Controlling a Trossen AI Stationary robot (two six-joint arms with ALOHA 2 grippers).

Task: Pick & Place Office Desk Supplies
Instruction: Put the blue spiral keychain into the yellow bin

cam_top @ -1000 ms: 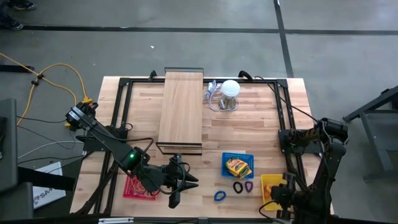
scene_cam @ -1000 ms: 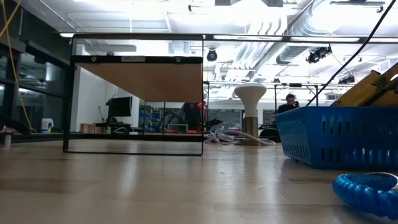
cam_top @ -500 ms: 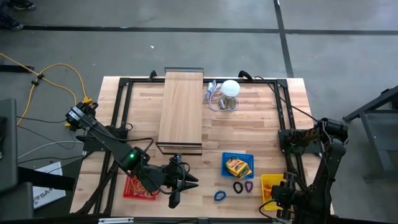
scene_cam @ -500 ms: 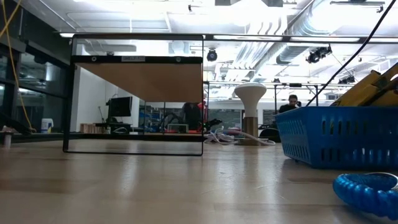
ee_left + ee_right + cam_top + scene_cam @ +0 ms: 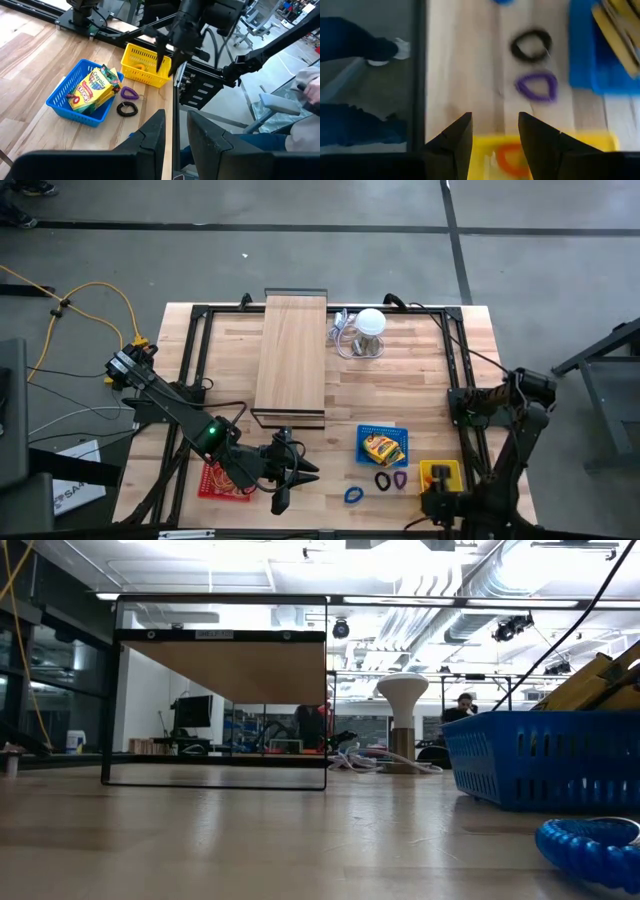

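Right gripper [image 5: 492, 132], fingers spread with nothing between them, hangs over the yellow basket [image 5: 441, 473] at the table's near right corner; an orange loop clip [image 5: 506, 157] lies inside that basket. Just beyond its rim, on bare wood, lie a purple loop clip [image 5: 537, 87] and a black coiled band [image 5: 530, 45], side by side and apart from one another. Beside them stands the blue basket [image 5: 383, 430], holding a yellow-orange crayon pack [image 5: 90, 89]. A blue loop clip [image 5: 352, 495] lies alone on the wooden table [image 5: 400, 380], near the front edge and between the two arms. Left gripper [image 5: 176, 131] hovers at the near left, its fingers parted by a narrow gap and empty, just beside a red basket [image 5: 212, 480]. Farther back, a long pale wooden board [image 5: 292, 358] rests on a black frame, and a white ball-shaped object [image 5: 371, 322] with grey cable stands next to it.
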